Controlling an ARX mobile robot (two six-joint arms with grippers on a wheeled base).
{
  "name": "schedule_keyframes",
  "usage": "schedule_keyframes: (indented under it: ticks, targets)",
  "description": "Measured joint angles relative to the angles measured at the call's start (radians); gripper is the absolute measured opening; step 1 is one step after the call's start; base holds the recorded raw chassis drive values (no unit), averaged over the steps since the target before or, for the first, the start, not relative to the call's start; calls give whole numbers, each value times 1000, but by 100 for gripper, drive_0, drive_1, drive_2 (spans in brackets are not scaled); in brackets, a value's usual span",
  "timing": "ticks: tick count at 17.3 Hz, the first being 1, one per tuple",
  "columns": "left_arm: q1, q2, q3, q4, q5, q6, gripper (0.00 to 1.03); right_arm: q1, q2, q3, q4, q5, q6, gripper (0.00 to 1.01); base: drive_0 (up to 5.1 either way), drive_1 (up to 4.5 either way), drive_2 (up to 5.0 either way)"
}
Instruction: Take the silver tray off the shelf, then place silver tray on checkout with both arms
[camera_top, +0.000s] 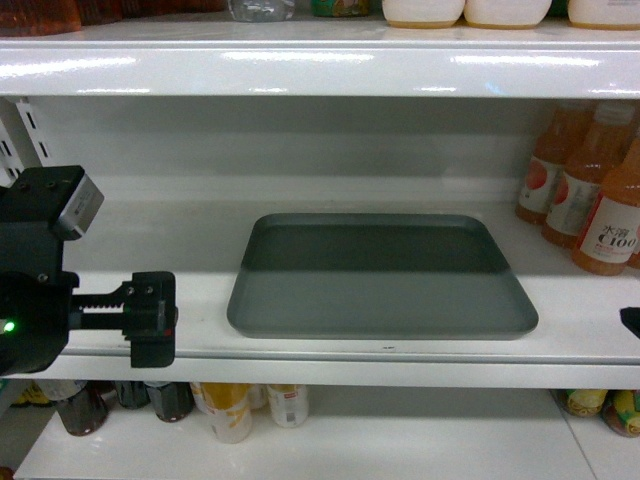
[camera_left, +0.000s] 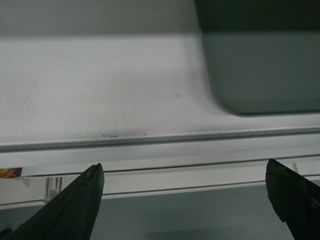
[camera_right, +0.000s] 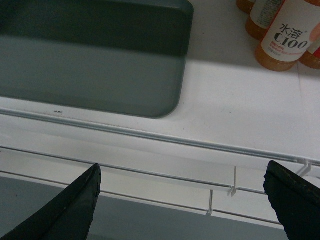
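The silver tray (camera_top: 380, 275) lies flat on the white shelf (camera_top: 150, 250), its front rim close to the shelf's lip. In front of the lip, left of the tray and clear of it, my left gripper (camera_top: 150, 318) stands open. The left wrist view shows that gripper (camera_left: 182, 172) spread wide with nothing in it, the tray's front left corner (camera_left: 265, 65) up and to the right. Only a black sliver of my right gripper (camera_top: 630, 322) shows at the right edge. In its wrist view the right gripper (camera_right: 182, 172) is open and empty below the tray's front right corner (camera_right: 90, 65). The checkout is out of view.
Orange drink bottles (camera_top: 590, 190) stand on the shelf right of the tray, also seen close by as bottles (camera_right: 290, 35) in the right wrist view. Another shelf board (camera_top: 320, 65) runs overhead. Bottles and cans (camera_top: 230, 405) stand on the shelf below.
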Motion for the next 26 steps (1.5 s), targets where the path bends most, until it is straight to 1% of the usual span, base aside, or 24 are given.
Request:
schedule_keyframes:
  ticks: [1,2,4,5,8,9,10,11,13,17,19,21,24,26]
  targets:
    - [6,40,37,-1,7,-1,98,14,51,35,6,9,8,98,0,0,0]
    - [9,85,80,-7,10,0,98,29,111,78,11,29,19,98,0,0,0]
    - [9,162,154,-14,11,-2,98,50,208,160,0,43,45,98,0,0,0]
    - [10,195,189,-27,6,-2,98,63,245,198,3,52,50,98,0,0,0]
    - [6,275,289,-72,3,-24,98,75,343,312,-26,65,86,98,0,0,0]
    - [2,298,320,-82,3,-28,98,76,375,344,-23,73,88,98,0,0,0]
    - [-3,320,353,-94,4,-32,98,80,411,387,-39,100,88,98,0,0,0]
    - [-9,340,382,-100,0,-35,98,80,442,419,-51,107,88,98,0,0,0]
    - [-15,375,429,-125,0,-47,98,80,495,479,-91,114,89,98,0,0,0]
    - [-25,444,512,-187,8,-48,98,81,587,586,-153,117,93,98,0,0,0]
    - [-30,468,544,-202,5,-47,98,87,617,617,-171,135,88,98,0,0,0]
    - [-32,482,554,-210,3,-47,98,95,637,645,-190,149,88,98,0,0,0]
    - [-31,494,555,-209,-5,-44,98,107,670,686,-198,186,89,98,0,0,0]
    - [-25,494,548,-195,-11,-37,98,113,681,706,-198,191,97,98,34,34,34]
